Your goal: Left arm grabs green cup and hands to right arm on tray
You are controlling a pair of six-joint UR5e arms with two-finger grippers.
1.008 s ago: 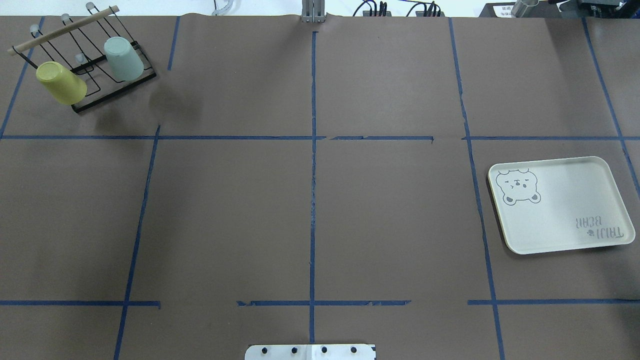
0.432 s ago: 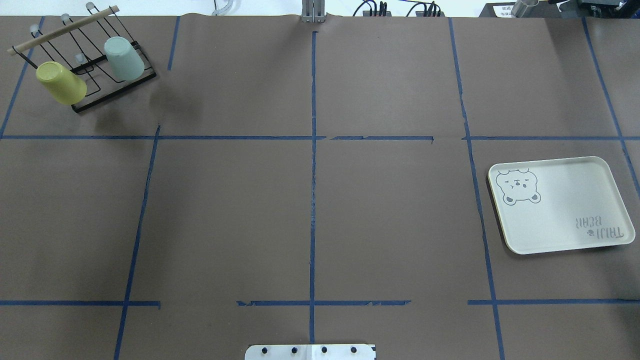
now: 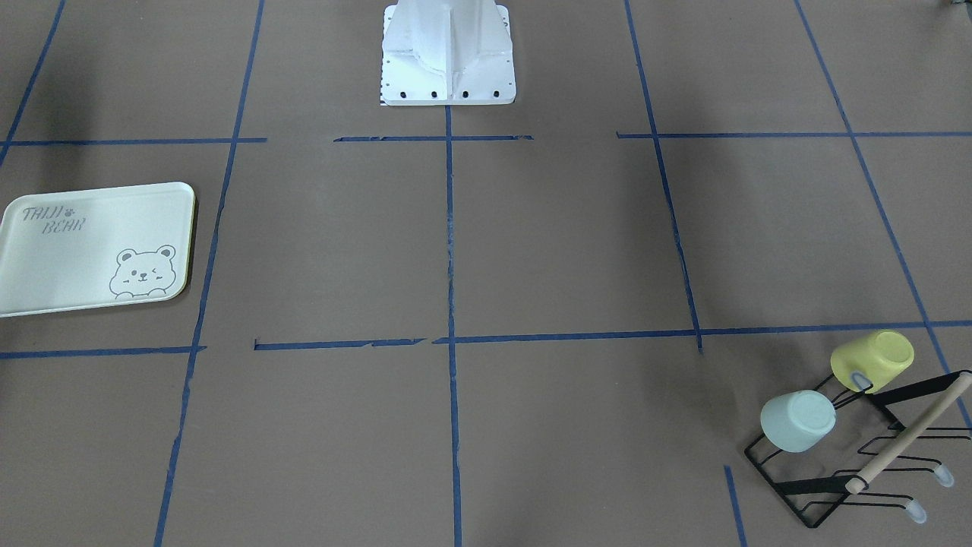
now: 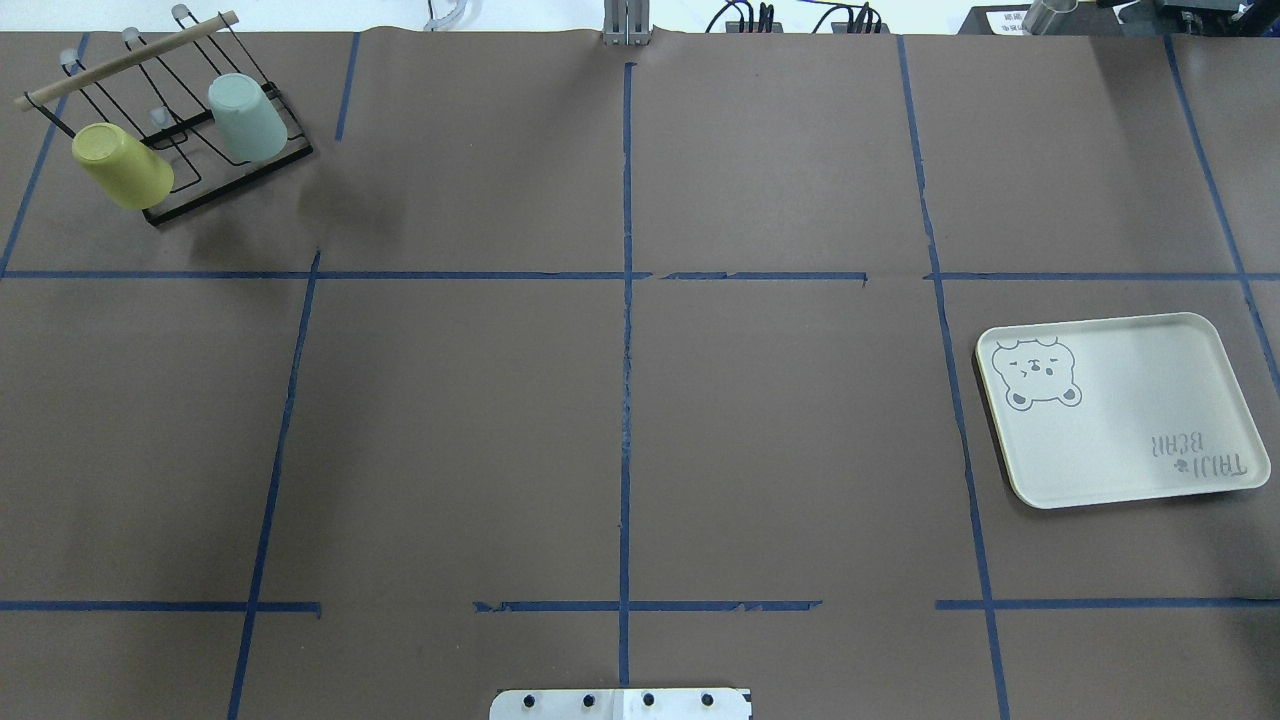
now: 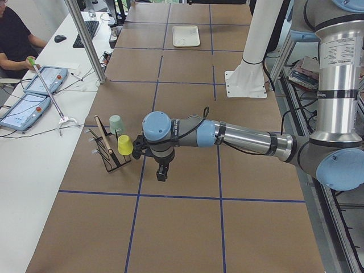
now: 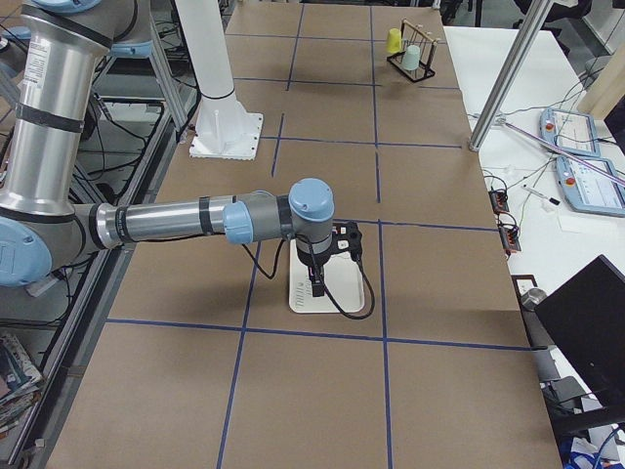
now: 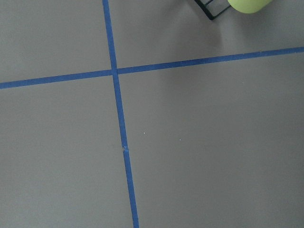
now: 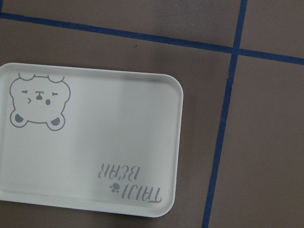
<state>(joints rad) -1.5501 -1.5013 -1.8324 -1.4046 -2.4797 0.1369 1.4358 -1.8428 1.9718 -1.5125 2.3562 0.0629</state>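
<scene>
The green cup [image 4: 247, 118] sits upside down and tilted on a black wire rack [image 4: 226, 186] at the table's far left; it also shows in the front view [image 3: 797, 422]. The left arm's gripper [image 5: 162, 173] shows only in the exterior left view. It hangs over bare table near the rack, apart from the cup; I cannot tell if it is open. The right arm's gripper [image 6: 318, 283] shows only in the exterior right view, above the tray [image 4: 1130, 400]; I cannot tell its state. The tray [image 8: 118, 123] holds nothing.
A yellow-green cup [image 4: 122, 165] sits on the same rack beside the green cup, and its edge shows in the left wrist view [image 7: 247, 4]. The rack has a wooden bar [image 4: 125, 60]. A white post [image 3: 448, 53] stands at the middle of the table's near edge. Blue tape lines cross the brown table.
</scene>
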